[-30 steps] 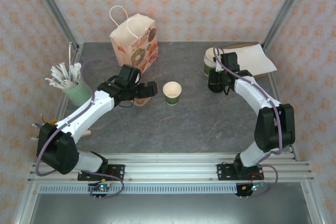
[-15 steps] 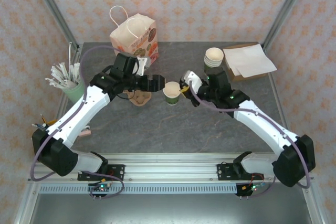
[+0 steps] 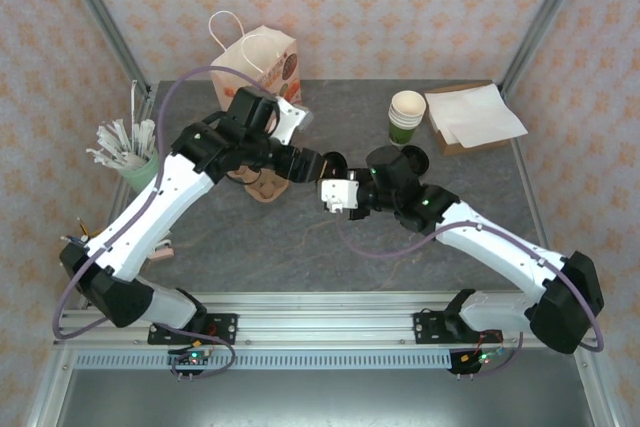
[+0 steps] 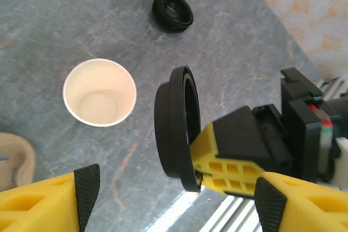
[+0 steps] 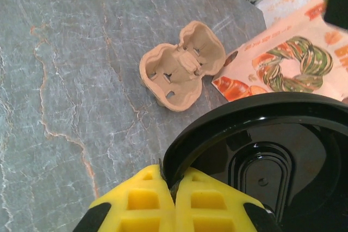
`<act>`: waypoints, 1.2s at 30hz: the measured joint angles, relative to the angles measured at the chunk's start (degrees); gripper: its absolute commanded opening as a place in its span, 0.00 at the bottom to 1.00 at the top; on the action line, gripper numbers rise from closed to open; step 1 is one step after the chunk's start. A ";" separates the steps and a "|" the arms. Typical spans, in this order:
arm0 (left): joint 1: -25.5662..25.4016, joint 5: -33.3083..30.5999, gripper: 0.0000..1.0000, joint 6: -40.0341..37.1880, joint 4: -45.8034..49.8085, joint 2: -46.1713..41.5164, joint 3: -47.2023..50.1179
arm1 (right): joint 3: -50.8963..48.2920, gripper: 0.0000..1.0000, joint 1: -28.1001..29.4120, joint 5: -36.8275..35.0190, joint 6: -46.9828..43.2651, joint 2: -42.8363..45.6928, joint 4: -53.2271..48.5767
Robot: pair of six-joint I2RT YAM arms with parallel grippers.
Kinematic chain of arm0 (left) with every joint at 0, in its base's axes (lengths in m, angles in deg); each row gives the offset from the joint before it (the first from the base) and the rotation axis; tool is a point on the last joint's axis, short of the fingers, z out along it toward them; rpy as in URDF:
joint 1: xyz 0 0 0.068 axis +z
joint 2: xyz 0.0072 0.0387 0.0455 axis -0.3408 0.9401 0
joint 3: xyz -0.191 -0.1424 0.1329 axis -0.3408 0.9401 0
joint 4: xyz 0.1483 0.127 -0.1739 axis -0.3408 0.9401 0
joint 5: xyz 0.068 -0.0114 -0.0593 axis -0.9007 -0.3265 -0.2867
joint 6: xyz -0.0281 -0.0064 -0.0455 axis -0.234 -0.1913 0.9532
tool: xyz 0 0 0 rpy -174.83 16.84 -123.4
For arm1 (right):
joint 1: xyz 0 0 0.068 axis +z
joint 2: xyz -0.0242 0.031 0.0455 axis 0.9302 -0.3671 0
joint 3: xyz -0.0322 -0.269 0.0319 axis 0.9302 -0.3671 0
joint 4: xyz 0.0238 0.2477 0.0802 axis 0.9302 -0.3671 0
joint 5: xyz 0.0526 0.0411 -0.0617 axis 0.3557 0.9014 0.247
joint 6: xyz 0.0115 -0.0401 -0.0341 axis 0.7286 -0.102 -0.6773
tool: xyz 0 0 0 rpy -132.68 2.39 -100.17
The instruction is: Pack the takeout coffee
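Now one paper cup stands open on the tabletop, with two black lids: a loose lid lying beyond it and the held lid, clamped on edge in the right jaws just beside the cup. The left jaws hang apart over it. A second ago the right jaws were back by the cup stack

Right gripper pinches round black plastic lid on edge by its rim. Small cream-lined paper cup stands upright beside it, apart.
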 measured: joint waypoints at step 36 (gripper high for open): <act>-3.39 -18.10 0.00 17.81 -20.98 -3.74 14.08 | 5.77 0.81 -7.52 -18.34 87.41 8.17 3.06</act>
